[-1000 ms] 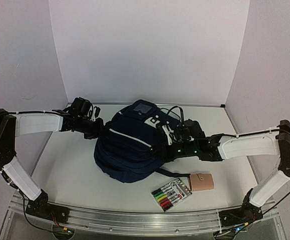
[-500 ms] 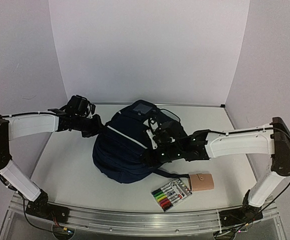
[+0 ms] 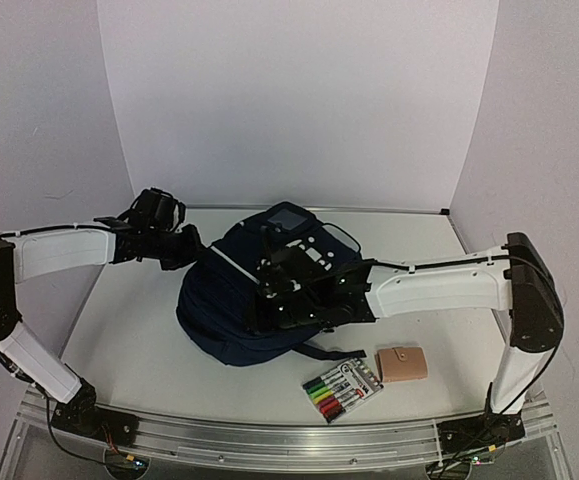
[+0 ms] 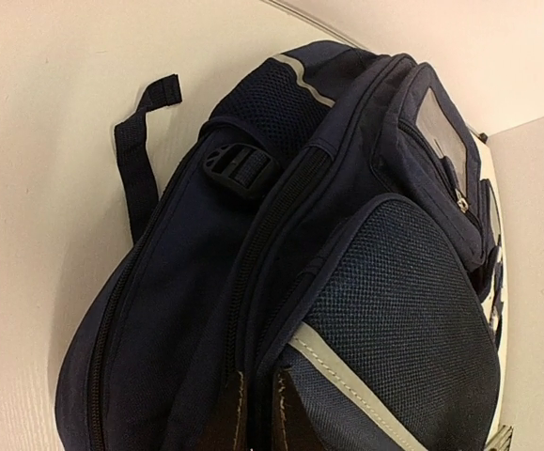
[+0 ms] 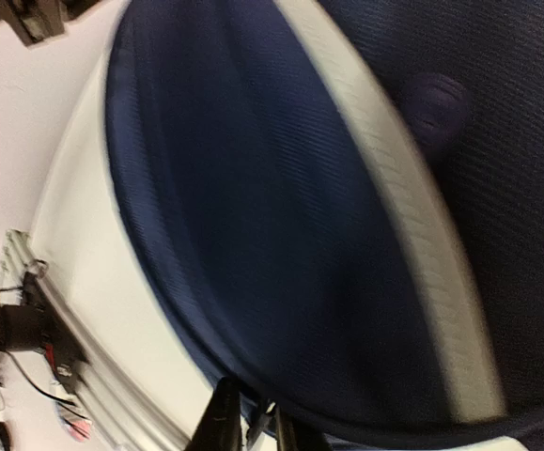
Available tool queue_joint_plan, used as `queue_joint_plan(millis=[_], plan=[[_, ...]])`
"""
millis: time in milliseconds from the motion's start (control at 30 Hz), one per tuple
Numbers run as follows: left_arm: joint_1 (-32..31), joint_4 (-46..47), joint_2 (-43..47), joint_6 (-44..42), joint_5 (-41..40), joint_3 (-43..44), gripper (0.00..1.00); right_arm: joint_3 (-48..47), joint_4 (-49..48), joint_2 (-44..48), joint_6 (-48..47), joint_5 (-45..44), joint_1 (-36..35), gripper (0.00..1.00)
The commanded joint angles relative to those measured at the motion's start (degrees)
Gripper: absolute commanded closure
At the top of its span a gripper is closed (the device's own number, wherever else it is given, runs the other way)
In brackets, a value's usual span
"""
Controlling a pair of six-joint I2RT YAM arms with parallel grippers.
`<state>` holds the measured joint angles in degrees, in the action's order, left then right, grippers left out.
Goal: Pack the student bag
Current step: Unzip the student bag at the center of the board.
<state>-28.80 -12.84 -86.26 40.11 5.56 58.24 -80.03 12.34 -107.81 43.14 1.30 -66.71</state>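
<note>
At bottom centre of the left wrist view, the left claw (image 4: 256, 399) is pressed together, pinching a seam of the large navy-blue fabric student bag (image 4: 394, 282) with grey stripes. The bag lies mid-frame on the white table (image 3: 129, 330) in the top view. At its edge the right claw (image 5: 251, 425) is closed on a zip pull. At lower right, a clear pack of coloured markers (image 3: 342, 388) bears unreadable print, with a tan wallet (image 3: 402, 364) just beside it.
</note>
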Motion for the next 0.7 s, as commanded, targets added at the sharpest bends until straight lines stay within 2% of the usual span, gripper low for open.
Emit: queue_joint_plan(millis=[0,67,167,267,433,533,667], plan=[[-2.4,-0.6,4.8,-3.4,1.5,1.0,0.96,-4.5,-10.3,1.6,0.9,0.0,-0.2,0.78],[-2.5,-3.4,7.6,-5.4,-1.0,1.2,0.80,-3.1,-10.4,3.6,0.2,-1.5,-0.2,0.68],[-2.6,-6.2,12.4,-8.3,-3.3,0.5,0.54,0.3,-10.5,7.3,-1.3,-5.0,-0.2,0.62],[-3.7,-9.1,15.3,-10.5,-2.7,0.0,0.37,3.3,-10.4,11.1,-3.4,-8.6,-0.1,0.51],[-13.4,-9.3,14.7,-16.3,-0.8,-1.4,0.31,7.3,-10.0,16.7,-5.4,-13.0,2.1,0.35],[-18.7,-7.5,12.7,-18.4,1.8,-1.9,0.31,9.3,-9.9,19.0,-5.3,-13.1,5.1,0.31],[-25.8,-8.3,9.2,-22.6,-3.0,-1.4,0.31,12.5,-10.0,21.9,-4.3,-11.6,9.1,0.29]])
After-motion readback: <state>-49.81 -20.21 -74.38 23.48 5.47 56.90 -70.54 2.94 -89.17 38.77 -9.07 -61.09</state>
